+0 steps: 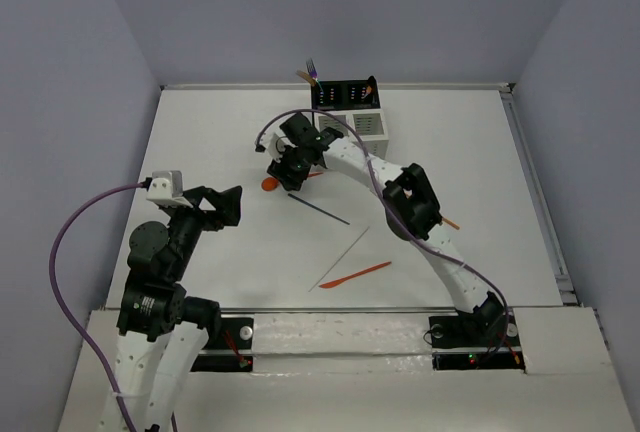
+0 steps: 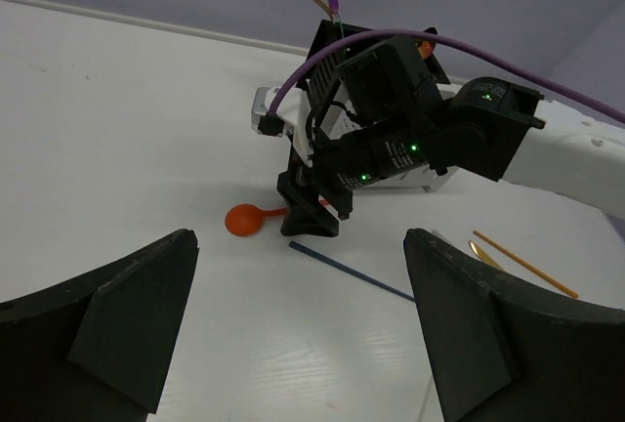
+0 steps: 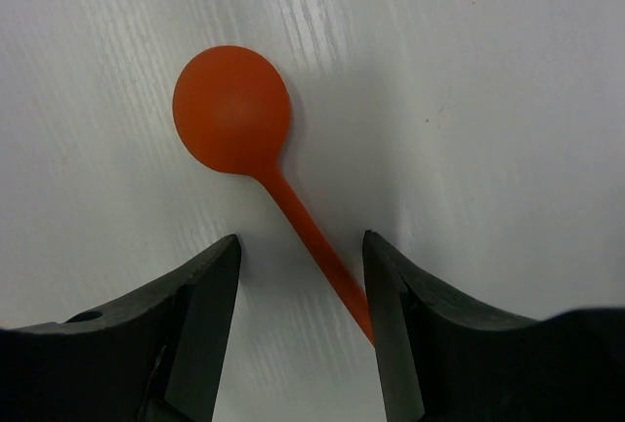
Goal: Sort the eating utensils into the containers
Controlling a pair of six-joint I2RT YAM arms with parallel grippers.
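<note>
The right hand (image 3: 302,251) is released, astride the handle of the orange spoon (image 3: 231,109) on the worktop (image 3: 488,100); the left hand (image 2: 301,246) is released too.

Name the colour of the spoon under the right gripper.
Orange spoon; best seen in the right wrist view.

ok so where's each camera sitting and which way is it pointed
Top external: above and behind the bases, looking down at the table; left arm and right arm show, containers at the far edge.
Left wrist: on the left arm, facing across the table at the right arm; its open left tool frames the bottom.
Right wrist: looking straight down at the orange spoon; its open right tool straddles the handle.
Shared: the orange spoon appears in all three views.
</note>
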